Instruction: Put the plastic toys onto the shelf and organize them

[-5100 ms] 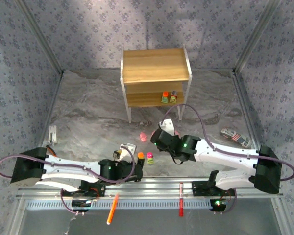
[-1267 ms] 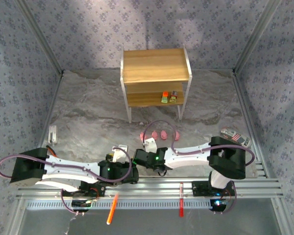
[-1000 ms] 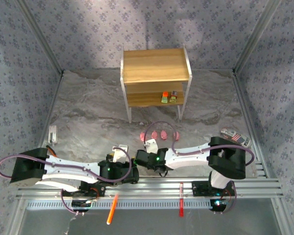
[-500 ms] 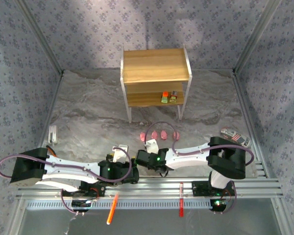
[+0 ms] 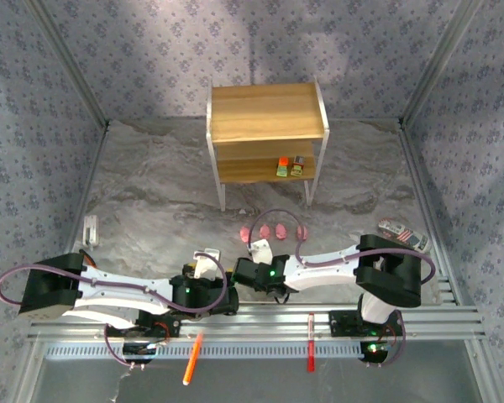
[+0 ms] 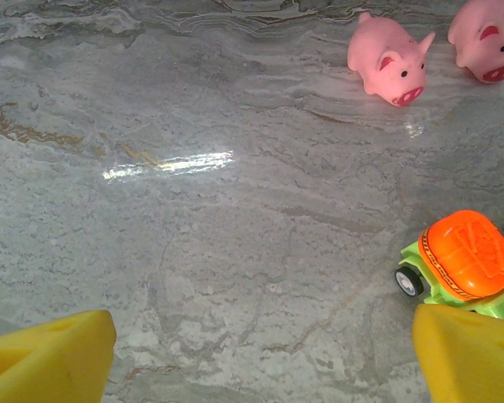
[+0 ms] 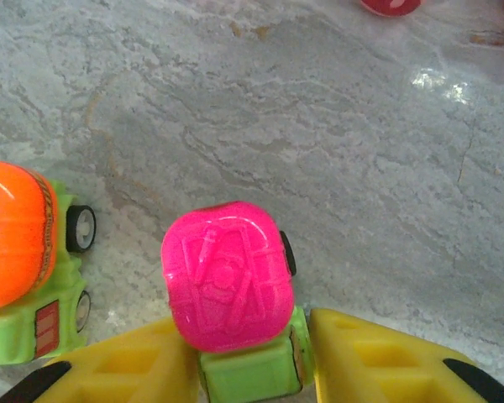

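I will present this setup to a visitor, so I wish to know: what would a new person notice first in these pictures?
First the magenta-topped toy car, sitting between the yellow fingers of the right gripper, with an orange-topped car beside it. Next, two pink pigs lie on the grey table ahead of the open left gripper. Far behind stands the wooden shelf, two small toys on its lower board.

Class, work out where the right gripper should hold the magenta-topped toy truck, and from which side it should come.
Take the magenta-topped truck by its flat green body, one finger on each flank, coming from the end where the right gripper straddles it. The domed top is rounded and would likely slip.
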Robot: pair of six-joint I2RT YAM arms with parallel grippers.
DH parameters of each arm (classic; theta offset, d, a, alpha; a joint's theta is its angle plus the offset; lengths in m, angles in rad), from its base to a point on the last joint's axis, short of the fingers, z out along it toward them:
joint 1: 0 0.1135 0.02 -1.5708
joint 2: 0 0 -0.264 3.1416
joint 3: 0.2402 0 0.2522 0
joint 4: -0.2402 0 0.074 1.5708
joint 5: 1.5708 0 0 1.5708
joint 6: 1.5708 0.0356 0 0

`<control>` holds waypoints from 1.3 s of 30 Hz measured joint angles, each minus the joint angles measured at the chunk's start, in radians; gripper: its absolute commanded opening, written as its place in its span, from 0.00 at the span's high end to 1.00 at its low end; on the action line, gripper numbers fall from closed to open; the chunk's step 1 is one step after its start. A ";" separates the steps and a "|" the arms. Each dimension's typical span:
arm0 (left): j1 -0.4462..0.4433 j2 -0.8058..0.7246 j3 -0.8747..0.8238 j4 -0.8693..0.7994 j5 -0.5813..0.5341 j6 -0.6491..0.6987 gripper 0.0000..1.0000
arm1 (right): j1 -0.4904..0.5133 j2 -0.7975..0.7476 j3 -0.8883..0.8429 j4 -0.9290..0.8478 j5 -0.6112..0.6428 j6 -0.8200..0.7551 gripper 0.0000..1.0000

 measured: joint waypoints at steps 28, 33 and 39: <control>-0.002 0.080 0.071 0.122 0.019 0.170 0.08 | -0.107 -0.330 0.016 -0.233 0.130 -0.016 0.70; -0.002 0.096 0.072 0.127 0.019 0.172 0.08 | -0.180 -0.375 0.060 -0.254 0.159 -0.061 0.71; -0.003 0.126 0.101 0.124 0.023 0.171 0.08 | -0.251 -0.371 0.148 -0.239 0.171 -0.134 0.71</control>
